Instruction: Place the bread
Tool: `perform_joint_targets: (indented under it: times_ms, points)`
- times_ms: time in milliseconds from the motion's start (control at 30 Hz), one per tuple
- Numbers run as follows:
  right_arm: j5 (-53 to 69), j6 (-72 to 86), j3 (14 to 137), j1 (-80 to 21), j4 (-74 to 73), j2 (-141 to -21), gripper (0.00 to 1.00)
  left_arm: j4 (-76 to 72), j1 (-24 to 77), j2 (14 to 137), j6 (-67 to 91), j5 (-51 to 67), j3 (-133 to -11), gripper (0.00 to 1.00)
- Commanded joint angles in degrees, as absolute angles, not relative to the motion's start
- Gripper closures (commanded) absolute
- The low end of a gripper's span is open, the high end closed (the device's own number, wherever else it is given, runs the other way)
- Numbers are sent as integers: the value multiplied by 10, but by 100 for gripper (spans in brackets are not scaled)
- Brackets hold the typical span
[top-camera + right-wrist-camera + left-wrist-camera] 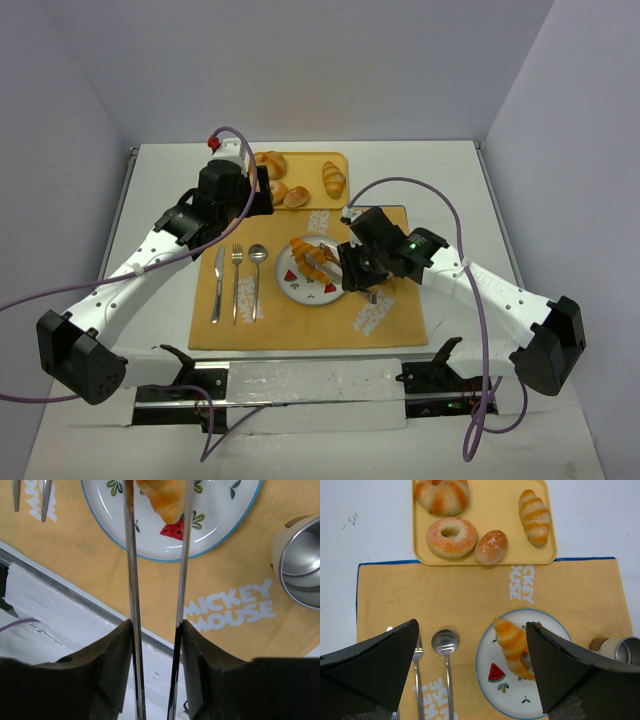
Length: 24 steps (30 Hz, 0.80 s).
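Right gripper (156, 642) is clamped on a pair of metal tongs (131, 580), and the two blades run out over the plate (150, 557) with the bread (165, 497) caught between their tips. From above, the bread (310, 258) is over the far-left part of the plate, its long axis slanting from far-left to near-right. The tongs reach in from the right, roughly along that axis, onto its middle. Whether it rests fully on the plate or is pinched just above it, I can't tell. Left gripper (472, 630) hangs spread wide and empty, farther back by the tray (492, 505), so the right arm is clearly the nearer one. My guess is the squeeze gets eased next, so the blades spring apart and leave the bread lying there
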<state>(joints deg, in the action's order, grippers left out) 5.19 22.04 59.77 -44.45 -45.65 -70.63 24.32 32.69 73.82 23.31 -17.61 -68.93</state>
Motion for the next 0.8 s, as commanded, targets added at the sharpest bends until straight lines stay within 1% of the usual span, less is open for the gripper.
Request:
perform_joint_targets:
  times_ms: [0, 200, 767]
  points:
    - [36, 221, 619, -450, -471, -701, 51, 233, 330, 733, 233, -182, -701, 1]
    - [27, 221, 629, -449, -480, -700, 49, 233, 330, 733, 233, -183, -700, 1]
    - [1, 223, 659, -450, -500, -691, 48, 235, 331, 732, 231, -184, -700, 1]
